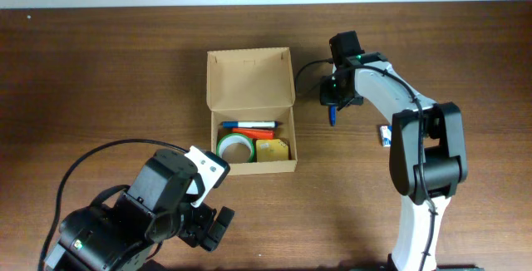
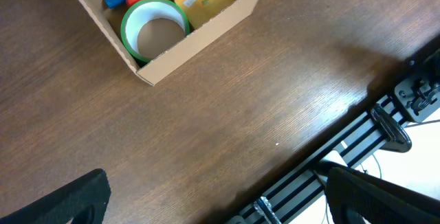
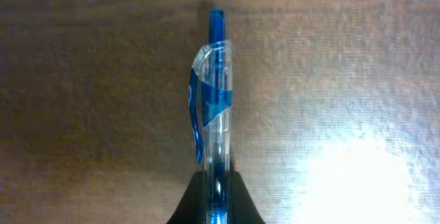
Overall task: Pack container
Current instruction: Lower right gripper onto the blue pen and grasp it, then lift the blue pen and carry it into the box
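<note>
The tan cardboard container (image 1: 249, 80) sits open at the table's middle, flap lid laid back. Inside are a green tape roll (image 1: 235, 146), a blue pen and a red pen (image 1: 249, 127), and a yellow packet (image 1: 273, 150). The container's near corner also shows in the left wrist view (image 2: 199, 28). My right gripper (image 1: 332, 105) is shut on a clear blue pen (image 3: 214, 100), holding it over the table just right of the container. My left gripper (image 2: 220, 203) is open and empty at the front edge, below and left of the container.
A small blue-and-white object (image 1: 384, 135) lies on the table right of the right gripper. The table's front edge and a black rail (image 2: 357, 148) show in the left wrist view. A black cable (image 1: 307, 70) runs between container and right gripper.
</note>
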Robot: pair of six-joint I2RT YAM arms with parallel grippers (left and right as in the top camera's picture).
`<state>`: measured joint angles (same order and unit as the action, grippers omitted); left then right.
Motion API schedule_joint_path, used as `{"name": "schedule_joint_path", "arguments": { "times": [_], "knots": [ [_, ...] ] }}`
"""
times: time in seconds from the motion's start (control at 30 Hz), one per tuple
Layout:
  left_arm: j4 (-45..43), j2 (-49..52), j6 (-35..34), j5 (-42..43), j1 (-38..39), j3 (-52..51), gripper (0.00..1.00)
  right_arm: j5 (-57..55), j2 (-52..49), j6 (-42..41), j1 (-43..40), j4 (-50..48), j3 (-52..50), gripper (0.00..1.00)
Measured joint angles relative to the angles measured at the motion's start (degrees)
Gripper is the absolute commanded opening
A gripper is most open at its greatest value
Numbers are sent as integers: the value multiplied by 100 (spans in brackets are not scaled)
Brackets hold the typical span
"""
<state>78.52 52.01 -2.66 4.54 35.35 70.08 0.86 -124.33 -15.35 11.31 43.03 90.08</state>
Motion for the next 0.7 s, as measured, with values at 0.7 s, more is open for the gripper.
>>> {"name": "schedule_joint_path", "arguments": {
  "times": [0.7],
  "knots": [
    [0,0,0,0,0,0,100,706,2575,409,72,334,87,4]
  ]
}}
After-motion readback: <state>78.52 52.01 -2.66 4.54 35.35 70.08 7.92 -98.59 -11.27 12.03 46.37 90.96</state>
